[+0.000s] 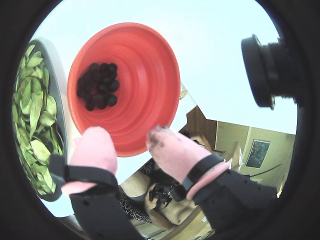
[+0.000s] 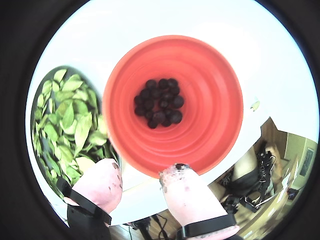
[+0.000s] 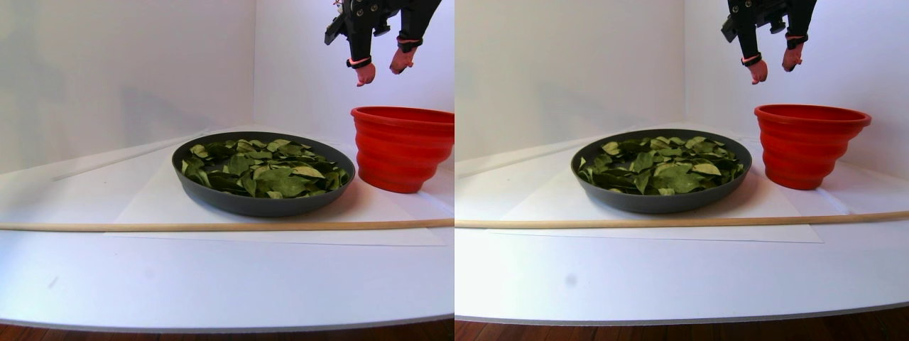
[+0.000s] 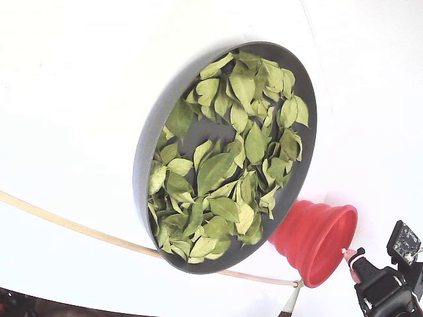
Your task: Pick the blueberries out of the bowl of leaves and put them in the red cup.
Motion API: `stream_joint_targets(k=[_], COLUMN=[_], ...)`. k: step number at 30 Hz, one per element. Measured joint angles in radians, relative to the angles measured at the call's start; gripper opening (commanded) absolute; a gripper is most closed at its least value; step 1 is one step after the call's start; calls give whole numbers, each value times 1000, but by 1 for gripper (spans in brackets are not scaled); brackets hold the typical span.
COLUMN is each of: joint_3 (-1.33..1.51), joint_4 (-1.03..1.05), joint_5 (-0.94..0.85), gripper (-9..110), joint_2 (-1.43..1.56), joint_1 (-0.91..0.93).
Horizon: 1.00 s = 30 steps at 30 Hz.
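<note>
Currently I read the jaws [image 2: 141, 176] as apart and empty, hanging high above the red cup [image 3: 403, 148] in the stereo pair view. In both wrist views the two pink fingertips [image 1: 93, 146] frame the near edge of the cup, with clear space between them and nothing held.

The blueberries [image 2: 159, 102] lie in a tight cluster on the cup floor, slightly toward 10 o'clock of centre in a wrist view [image 1: 98, 85].

The grey bowl [image 4: 143, 158] stands on the white table [image 3: 213, 284] just beside the cup; in the stereo pair view the cup sits at 3 o'clock of the bowl. The leaves [image 4: 228, 165] cover most of the bowl floor, with a bare grey patch toward 11 o'clock in the fixed view. I cannot make out any berry among them.

A thin wooden rod [image 3: 177, 226] lies across the table in front of the bowl.
</note>
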Motion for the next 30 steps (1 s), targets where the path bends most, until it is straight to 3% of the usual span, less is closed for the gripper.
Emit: stream_joint_targets(k=[30], joint_3=[121], joint_4=[41], joint_5=[-63], gripper=[15], joint_2=[94], joint_1=[-78])
